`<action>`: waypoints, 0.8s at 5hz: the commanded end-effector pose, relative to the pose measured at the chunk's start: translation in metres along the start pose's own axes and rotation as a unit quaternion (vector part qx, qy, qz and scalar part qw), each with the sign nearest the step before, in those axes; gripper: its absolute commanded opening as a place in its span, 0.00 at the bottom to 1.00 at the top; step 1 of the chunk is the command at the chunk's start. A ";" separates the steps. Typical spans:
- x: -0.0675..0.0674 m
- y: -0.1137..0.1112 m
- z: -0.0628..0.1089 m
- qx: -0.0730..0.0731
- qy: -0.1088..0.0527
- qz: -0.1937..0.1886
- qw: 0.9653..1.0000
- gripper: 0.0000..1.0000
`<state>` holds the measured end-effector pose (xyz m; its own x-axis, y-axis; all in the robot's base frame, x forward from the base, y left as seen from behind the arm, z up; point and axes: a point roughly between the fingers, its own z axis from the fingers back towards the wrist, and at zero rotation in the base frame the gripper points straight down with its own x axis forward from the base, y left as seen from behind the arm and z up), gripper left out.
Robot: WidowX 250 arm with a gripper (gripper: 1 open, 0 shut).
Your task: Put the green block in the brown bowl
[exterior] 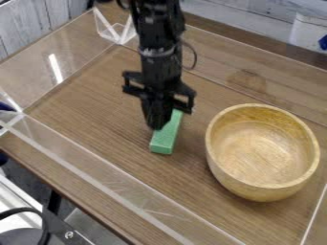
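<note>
One claw, pointing down, pinched shut beside the far end of one block; one bowl stands apart, rightward.

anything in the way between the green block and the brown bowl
Nothing visible does. Only bare table lies between the green block and the brown bowl, which sits to the block's right in the picture and is empty. The tool is shut beside the block's far end.
</note>
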<state>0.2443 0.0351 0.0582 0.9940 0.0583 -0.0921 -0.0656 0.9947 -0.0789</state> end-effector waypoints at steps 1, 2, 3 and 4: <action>0.022 -0.001 0.050 -0.010 -0.062 0.001 0.998 0.00; 0.037 -0.005 0.079 -0.019 -0.087 -0.002 0.996 0.00; 0.034 -0.003 0.057 -0.013 -0.081 -0.005 0.997 1.00; 0.032 -0.001 0.034 -0.007 -0.074 -0.008 0.997 1.00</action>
<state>0.2718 0.0378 0.0790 0.9979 0.0629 0.0123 -0.0613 0.9929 -0.1022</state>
